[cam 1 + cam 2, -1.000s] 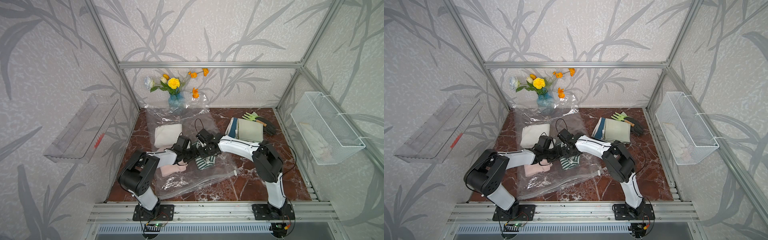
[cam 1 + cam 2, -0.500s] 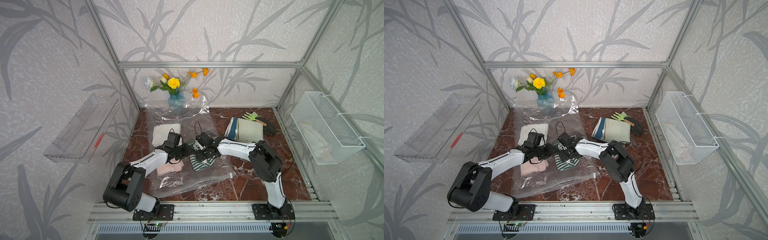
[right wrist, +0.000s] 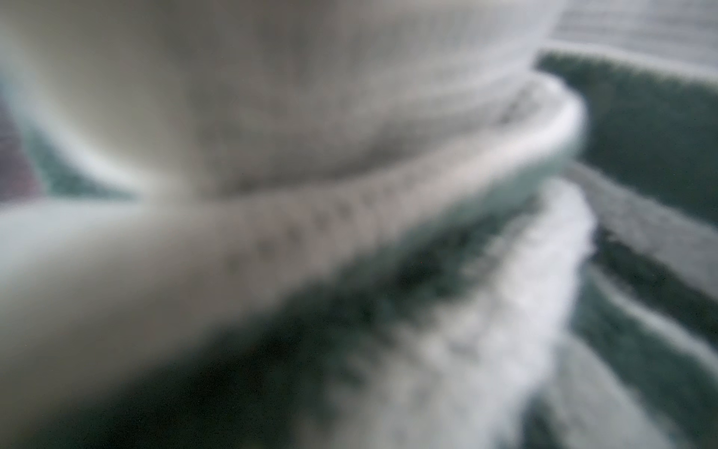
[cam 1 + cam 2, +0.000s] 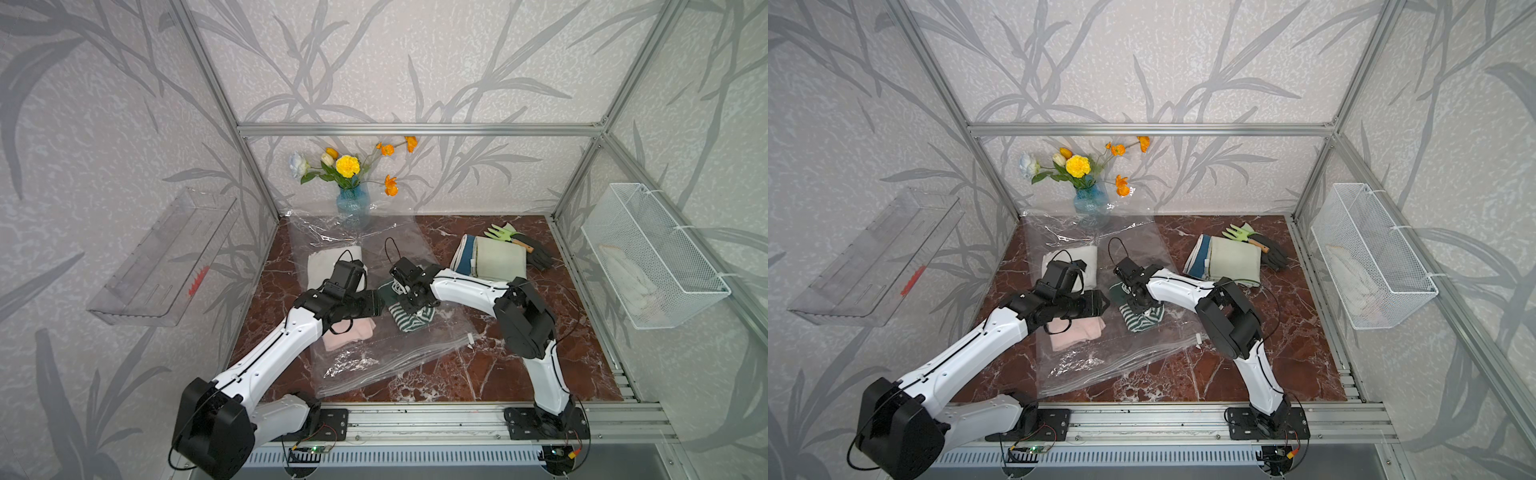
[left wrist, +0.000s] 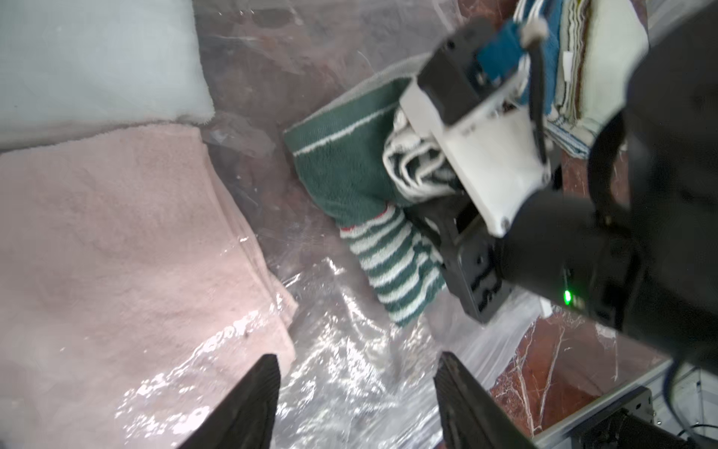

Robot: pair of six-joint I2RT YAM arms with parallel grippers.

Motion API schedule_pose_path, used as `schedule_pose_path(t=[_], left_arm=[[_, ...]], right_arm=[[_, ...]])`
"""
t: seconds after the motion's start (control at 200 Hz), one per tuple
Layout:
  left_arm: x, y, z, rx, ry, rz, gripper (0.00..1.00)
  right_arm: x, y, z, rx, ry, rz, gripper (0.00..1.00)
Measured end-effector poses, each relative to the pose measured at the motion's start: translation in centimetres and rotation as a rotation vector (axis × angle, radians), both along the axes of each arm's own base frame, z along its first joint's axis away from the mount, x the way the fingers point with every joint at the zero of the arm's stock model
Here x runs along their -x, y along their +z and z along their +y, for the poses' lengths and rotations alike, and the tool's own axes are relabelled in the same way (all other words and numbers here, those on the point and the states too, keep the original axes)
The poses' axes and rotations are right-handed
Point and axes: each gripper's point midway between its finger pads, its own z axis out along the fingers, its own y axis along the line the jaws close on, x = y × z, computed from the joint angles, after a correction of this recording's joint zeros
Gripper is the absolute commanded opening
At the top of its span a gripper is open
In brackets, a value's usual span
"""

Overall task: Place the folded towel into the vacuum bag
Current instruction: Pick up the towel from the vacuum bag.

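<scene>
Entry: green-striped towel (image 4: 415,321) at vacuum bag (image 4: 374,368), mid table (image 4: 519,376).
Chg vs 1 s ago: my left arm, then folded up by its base, now reaches out long; green-striped towel approx. same spot. Bag lies flat, holds pink towel (image 4: 353,332) + white towel (image 4: 322,264). Green-striped towel sits within bag outline; under top film or on it, can't tell. Wall basket (image 4: 648,232) holds white cloth (image 4: 627,274). My left gripper (image 5: 357,357): fingers well apart, empty, over bag film beside pink towel. My right gripper (image 4: 409,301): pressed into green-striped towel, fingers buried; jaw gap, can't tell.
</scene>
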Motion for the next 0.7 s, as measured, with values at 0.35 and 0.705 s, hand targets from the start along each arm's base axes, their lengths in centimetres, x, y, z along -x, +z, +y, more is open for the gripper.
schedule_pose_path(t=[0.35, 0.705], left_arm=[[6.1, -4.4, -7.7, -0.204, -0.395, 0.061, 0.82], [3.8, -8.8, -12.0, -0.457, -0.540, -0.007, 0.77]], right_arm=[[-3.3, 2.1, -4.3, -0.022, -0.031, 0.016, 0.00], [3.0, 13.1, -14.6, -0.426, -0.298, 0.003, 0.00]])
